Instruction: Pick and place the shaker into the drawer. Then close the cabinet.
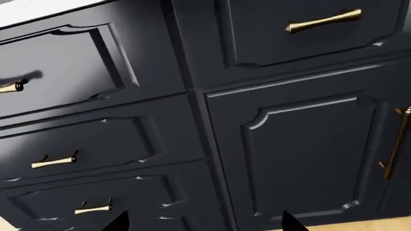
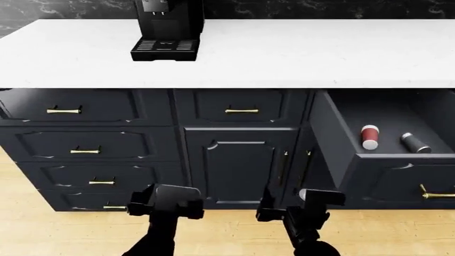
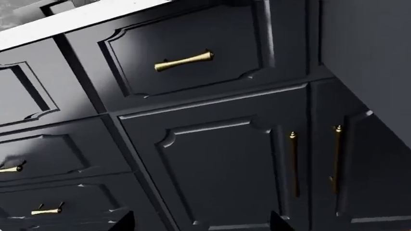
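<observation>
The left pincer point(image 2: 165, 205) hangs low in front of the dark blue cabinet point(image 2: 235, 160), with nothing in it. In the left wrist view only two black finger tips point(image 1: 119, 222) show, far apart, so this pincer is wide. The right pincer point(image 2: 300, 208) hangs just beside it, also low and in front of the cabinet doors. Its two tips point(image 3: 125, 222) sit far apart in the right wrist view, so it is wide too, and it holds nothing. The drawer point(image 2: 398, 178) is pulled out, up and to the right of the right pincer. The shaker point(image 2: 415, 143) lies inside the drawer, tipped on its side, well apart from both pincers. A red bottle point(image 2: 370, 137) with a white cap lies in the drawer too, near the shaker, on the side closer to the right pincer. The drawer's gold handle point(image 2: 435, 194) shows on its front, to the right of the right pincer. Right in front of the right pincer are two tall doors with thin gold handles point(image 3: 294, 163) side by side. In front of the left pincer are small shut drawers with gold handles point(image 1: 55, 161), stacked one over the other. High above both pincers is a white counter point(image 2: 284, 53). A black coffee machine point(image 2: 167, 29) stands on it, far up from the left pincer.
</observation>
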{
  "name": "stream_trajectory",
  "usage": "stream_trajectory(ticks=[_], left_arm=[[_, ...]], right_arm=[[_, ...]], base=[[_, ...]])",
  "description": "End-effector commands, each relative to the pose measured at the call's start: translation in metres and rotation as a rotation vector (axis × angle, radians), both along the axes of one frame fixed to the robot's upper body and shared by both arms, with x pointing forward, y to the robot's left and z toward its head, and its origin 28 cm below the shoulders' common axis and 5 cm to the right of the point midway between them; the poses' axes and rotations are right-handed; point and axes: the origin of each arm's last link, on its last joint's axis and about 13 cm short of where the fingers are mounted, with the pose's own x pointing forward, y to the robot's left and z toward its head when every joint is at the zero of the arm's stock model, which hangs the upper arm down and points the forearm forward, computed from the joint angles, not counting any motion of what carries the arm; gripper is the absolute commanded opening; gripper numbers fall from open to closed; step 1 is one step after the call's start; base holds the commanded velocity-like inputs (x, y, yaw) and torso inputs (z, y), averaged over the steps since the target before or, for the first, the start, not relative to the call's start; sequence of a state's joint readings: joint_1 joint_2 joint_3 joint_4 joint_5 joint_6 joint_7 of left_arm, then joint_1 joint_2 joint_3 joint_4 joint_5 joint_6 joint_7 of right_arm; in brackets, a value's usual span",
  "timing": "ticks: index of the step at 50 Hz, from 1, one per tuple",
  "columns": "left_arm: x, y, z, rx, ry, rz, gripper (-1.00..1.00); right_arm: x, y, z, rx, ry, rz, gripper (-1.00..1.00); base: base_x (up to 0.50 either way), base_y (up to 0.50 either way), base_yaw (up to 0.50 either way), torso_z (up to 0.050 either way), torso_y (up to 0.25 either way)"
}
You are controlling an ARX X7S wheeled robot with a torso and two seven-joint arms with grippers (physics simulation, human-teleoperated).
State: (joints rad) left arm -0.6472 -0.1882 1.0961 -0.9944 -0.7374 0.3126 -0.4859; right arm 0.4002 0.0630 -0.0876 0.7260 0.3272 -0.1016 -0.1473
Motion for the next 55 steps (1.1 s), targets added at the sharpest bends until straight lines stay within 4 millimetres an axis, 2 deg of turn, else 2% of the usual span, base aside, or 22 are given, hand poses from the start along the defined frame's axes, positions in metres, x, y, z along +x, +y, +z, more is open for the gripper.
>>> stream_trajectory(ticks=[1, 11, 22, 44, 53, 54, 55], left_arm=[[-0.003, 0.003, 0.005, -0.045, -0.032, 0.009, 1.00], [-0.004, 0.002, 0.005, -0.043, -0.027, 0.002, 1.00], [0.000, 0.002, 0.001, -0.031, -0.031, -0.012, 1.00], [-0.008, 0.000, 0.004, 0.004, -0.055, -0.039, 1.00], [-0.007, 0.000, 0.003, 0.015, -0.050, -0.043, 1.00], [-0.050, -0.010, 0.056, -0.048, -0.363, -0.062, 1.00], [-0.016, -0.008, 0.063, -0.014, -0.363, -0.063, 1.00]], right_arm=[[-0.002, 0.003, 0.003, -0.025, -0.027, 0.035, 1.00], [-0.003, 0.005, 0.004, -0.035, -0.036, 0.071, 1.00], [-0.001, 0.005, 0.004, -0.030, -0.036, 0.086, 1.00], [-0.001, 0.005, 0.003, -0.027, -0.044, 0.087, 1.00], [-0.001, 0.004, 0.002, -0.010, -0.028, 0.066, 1.00], [-0.035, 0.002, 0.046, -0.078, -0.262, -0.031, 1.00], [-0.001, 0.003, 0.054, -0.024, -0.285, 0.057, 1.00]], base=[[0.00, 0.50, 0.00, 0.000, 0.000], [0.11, 0.50, 0.00, 0.000, 0.000], [0.44, 0.32, 0.00, 0.000, 0.000], [0.50, 0.14, 0.00, 0.000, 0.000], [0.00, 0.00, 0.00, 0.000, 0.000], [0.00, 0.00, 0.00, 0.000, 0.000], [0.00, 0.00, 0.00, 0.000, 0.000]])
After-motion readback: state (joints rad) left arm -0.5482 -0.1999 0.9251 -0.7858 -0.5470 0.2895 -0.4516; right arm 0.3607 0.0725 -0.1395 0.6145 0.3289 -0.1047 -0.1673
